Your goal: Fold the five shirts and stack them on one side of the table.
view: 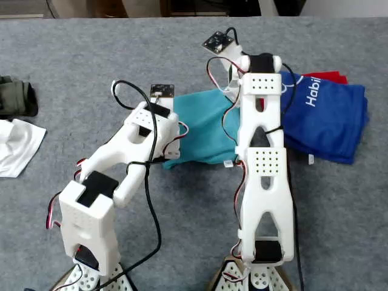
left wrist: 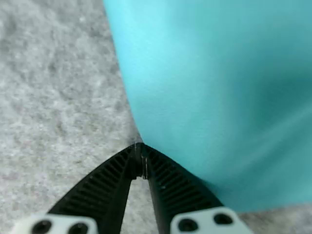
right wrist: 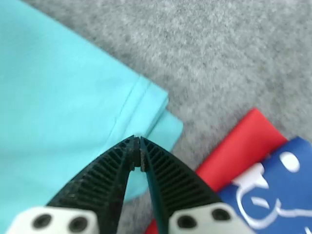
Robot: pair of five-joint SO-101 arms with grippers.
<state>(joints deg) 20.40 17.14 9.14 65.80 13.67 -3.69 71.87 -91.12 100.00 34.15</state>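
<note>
Far off beyond the left gripper (left wrist: 139,158), a dark olive shirt (view: 17,98) and a white shirt (view: 15,145) lie crumpled on the grey table (view: 73,60). That gripper's fingers are pressed fully together, their tips pinching the edge of the teal shirt (left wrist: 219,87), which spreads away from them toward the other arm. Across the cloth, the right gripper (right wrist: 137,151) is clamped just as tight, nipping the teal hem near its corner. Just past those fingers sits a folded blue shirt (right wrist: 273,195) on top of a red shirt (right wrist: 239,146).
</note>
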